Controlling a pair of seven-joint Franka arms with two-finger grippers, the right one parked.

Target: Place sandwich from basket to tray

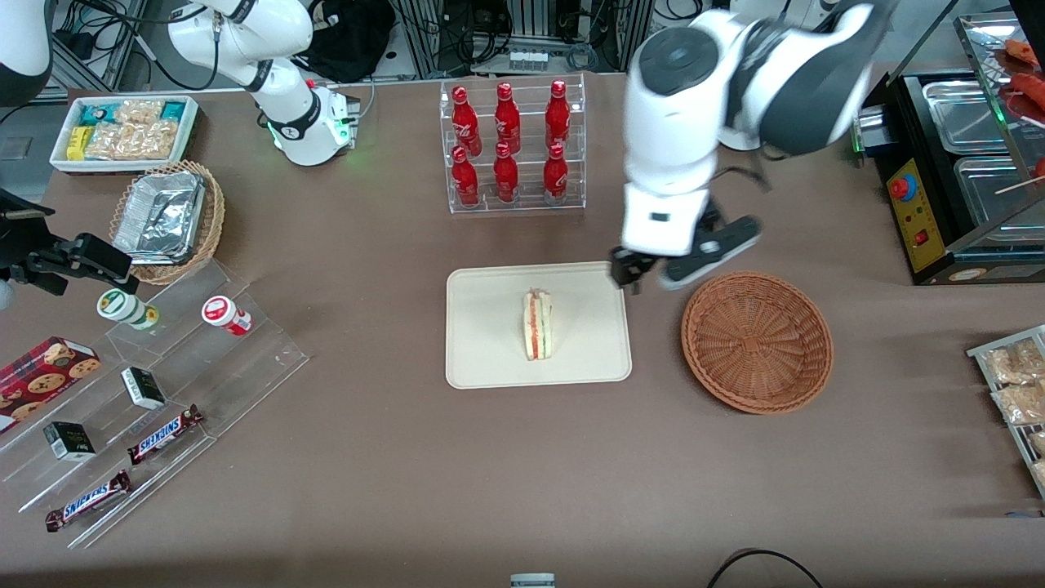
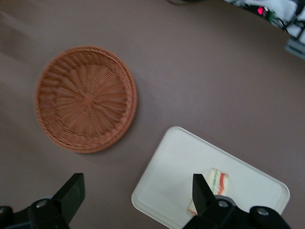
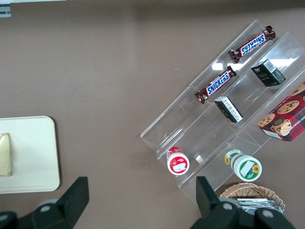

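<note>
Toward the parked arm's end of the table: white bin of snack packets (image 1: 122,131), tan wicker basket with foil containers (image 1: 167,219), and a clear stepped acrylic display (image 1: 163,392) carrying two small jars, dark boxes and Snickers bars (image 1: 163,433). Cookie box (image 1: 45,371) at the edge of that display.

Mid-table: clear rack of six red bottles (image 1: 513,145), farther from the front camera than the tray (image 1: 490,359). Tray flat on the brown table (image 1: 408,490). Sandwich (image 1: 537,324) lying on the tray near its middle, filling stripes of orange-red and green showing.

Gripper (image 1: 645,276) raised above the tray's corner nearest the basket, clear of the sandwich and holding nothing. Fingers (image 2: 72,193) spread wide apart in the left wrist view, with table, tray corner and sandwich (image 2: 217,181) visible between and past them. Sandwich nearer the front camera than the gripper, not touching it.

Basket (image 1: 757,340) beside the tray toward the working arm's end, nothing in it, apart from the tray rim. Basket (image 2: 86,98) well apart from the fingers.
</note>
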